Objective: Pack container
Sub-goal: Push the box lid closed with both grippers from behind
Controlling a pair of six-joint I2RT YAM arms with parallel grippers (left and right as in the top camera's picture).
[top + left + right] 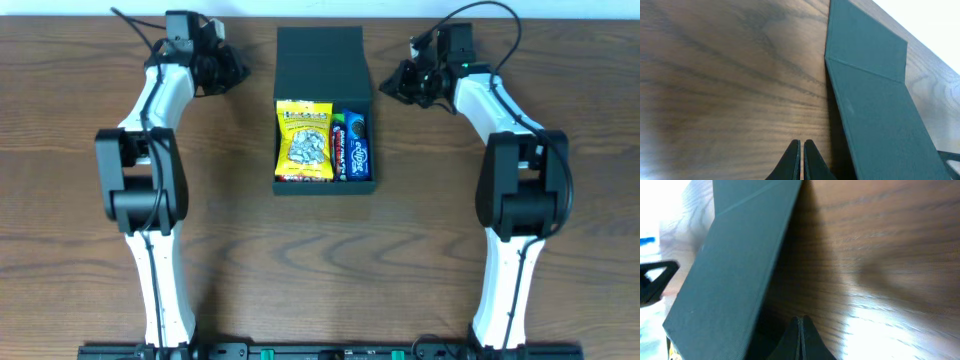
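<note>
Overhead: container (318,60) at mid-table (80,250), flap lid open rearward, yellow packet (304,140) and blue packet (355,145) inside. Farther back, left hand (232,72) and right hand (388,87) flank the lid, both clenched, empty

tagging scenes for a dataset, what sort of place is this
Probably a robotics lab bench rather than a home: a left arm and right arm mounted at one edge of a wood-grain table, with an open dark teal container holding a yellow snack packet between them.
</note>
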